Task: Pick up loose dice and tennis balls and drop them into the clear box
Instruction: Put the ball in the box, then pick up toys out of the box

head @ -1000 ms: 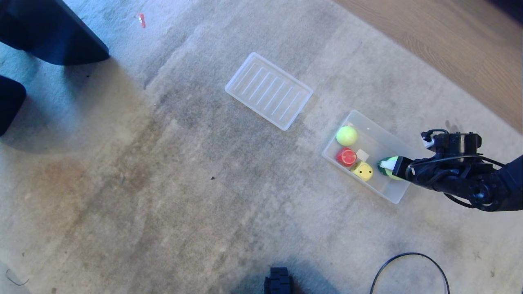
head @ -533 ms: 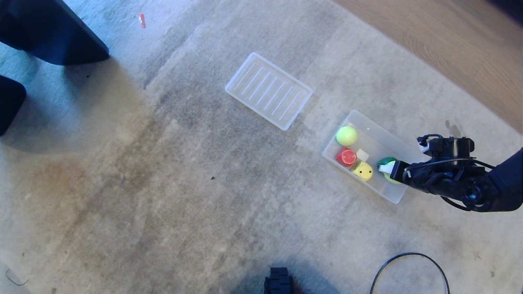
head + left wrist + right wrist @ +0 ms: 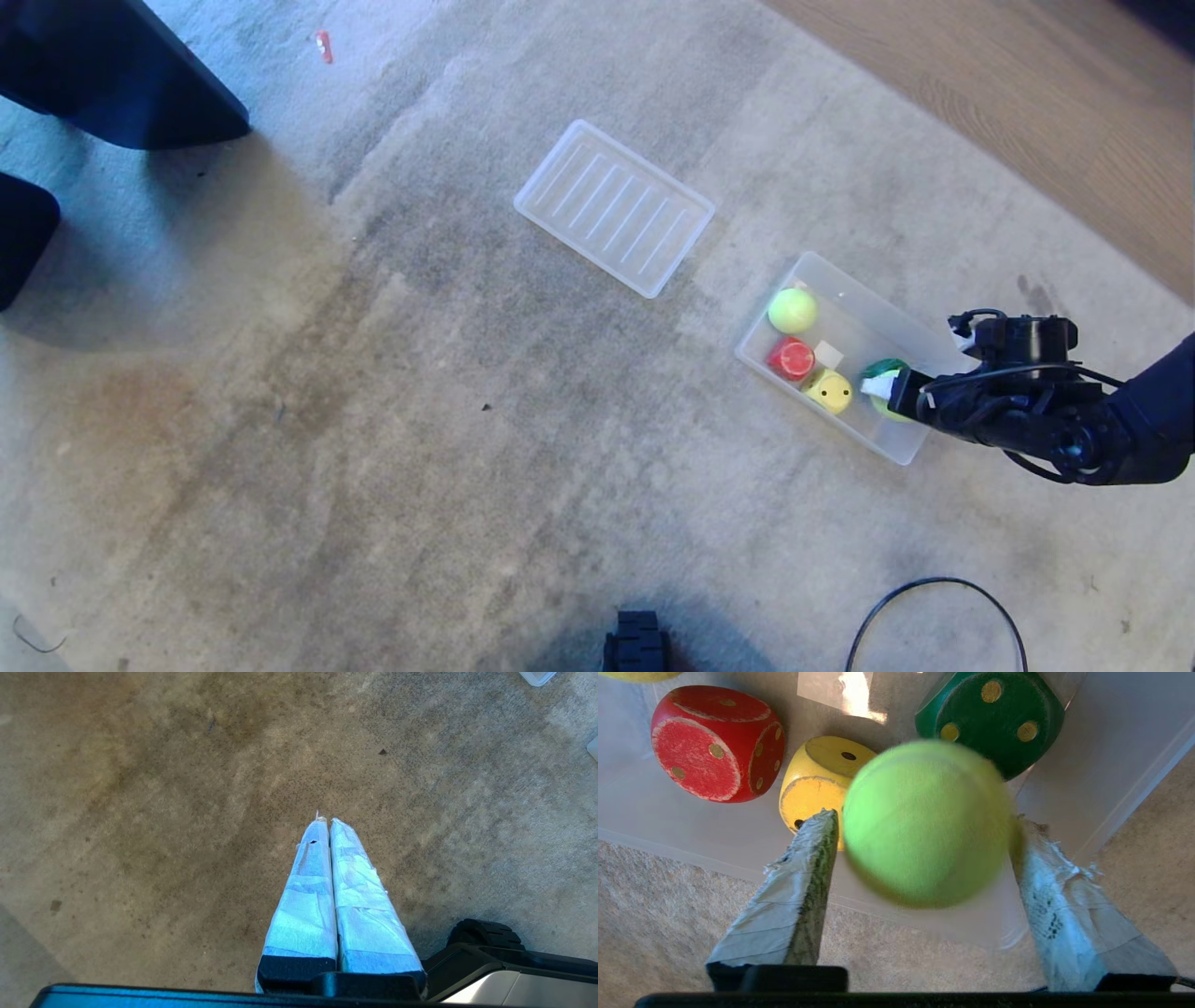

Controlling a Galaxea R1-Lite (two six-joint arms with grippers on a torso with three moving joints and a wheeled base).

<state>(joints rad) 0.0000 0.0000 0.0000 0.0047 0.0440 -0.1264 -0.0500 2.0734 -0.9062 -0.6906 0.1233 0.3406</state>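
The clear box (image 3: pixel 859 322) sits on the carpet at the right. Inside it lie a tennis ball (image 3: pixel 792 310), a red die (image 3: pixel 792 358), a yellow die (image 3: pixel 830 391) and a dark green die (image 3: pixel 885 368). My right gripper (image 3: pixel 882 390) hangs over the box's near end. In the right wrist view its jaws (image 3: pixel 924 817) stand open around a second tennis ball (image 3: pixel 927 821), which is blurred, with a gap showing on one side. Below it are the red die (image 3: pixel 714 746), yellow die (image 3: pixel 817 779) and green die (image 3: pixel 994 714). My left gripper (image 3: pixel 325 820) is parked over bare carpet, shut and empty.
A flat ribbed translucent tray (image 3: pixel 614 207) lies left of and beyond the box. A black cable loop (image 3: pixel 934 597) lies on the carpet near me at the right. Dark furniture (image 3: pixel 121 75) stands at the far left. Wood floor (image 3: pixel 1027 84) borders the carpet at the far right.
My right gripper has lowered a little over the box's near end with the tennis ball. Its jaws have spread and the ball is now coming loose between them.
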